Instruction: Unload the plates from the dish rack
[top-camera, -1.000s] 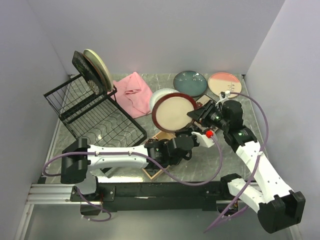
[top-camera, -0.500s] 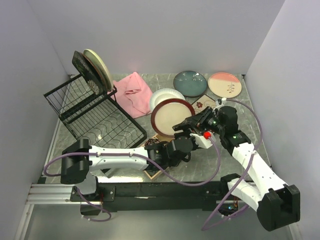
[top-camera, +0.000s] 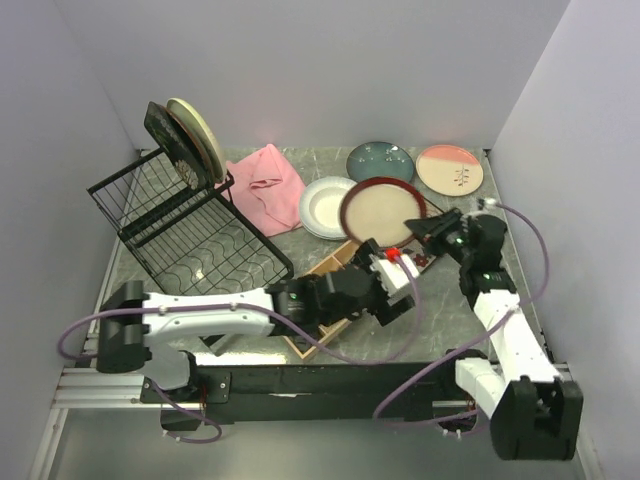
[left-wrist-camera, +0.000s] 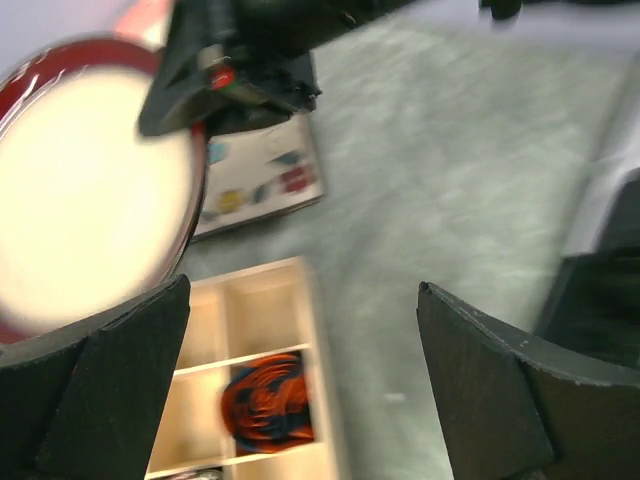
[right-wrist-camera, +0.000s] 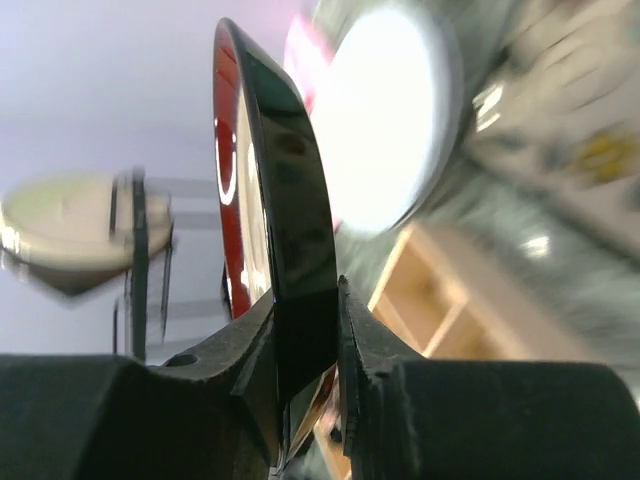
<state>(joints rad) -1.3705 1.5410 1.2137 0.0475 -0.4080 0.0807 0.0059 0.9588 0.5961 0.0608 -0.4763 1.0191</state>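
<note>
A dark red plate (top-camera: 382, 212) with a cream centre hangs tilted above the table, and my right gripper (top-camera: 422, 230) is shut on its right rim. The right wrist view shows the plate's edge (right-wrist-camera: 285, 230) pinched in that gripper (right-wrist-camera: 305, 380). My left gripper (top-camera: 390, 265) is open just below the plate and holds nothing; in its own view the gripper (left-wrist-camera: 300, 380) hovers over the tray with the red plate (left-wrist-camera: 90, 190) up left. The black dish rack (top-camera: 190, 235) holds a black square plate (top-camera: 168, 140) and a cream-green plate (top-camera: 200, 135) against its raised back.
White (top-camera: 325, 207), teal (top-camera: 380, 160) and pink-cream (top-camera: 449, 168) plates lie on the table behind. A pink cloth (top-camera: 270, 185) lies beside the rack. A wooden compartment tray (top-camera: 335, 262) sits under my left gripper, next to a square floral plate (left-wrist-camera: 255, 185).
My left gripper has opened, let go of the dark red plate and drawn back. The right gripper now holds the plate alone and has carried it right and toward the back.
</note>
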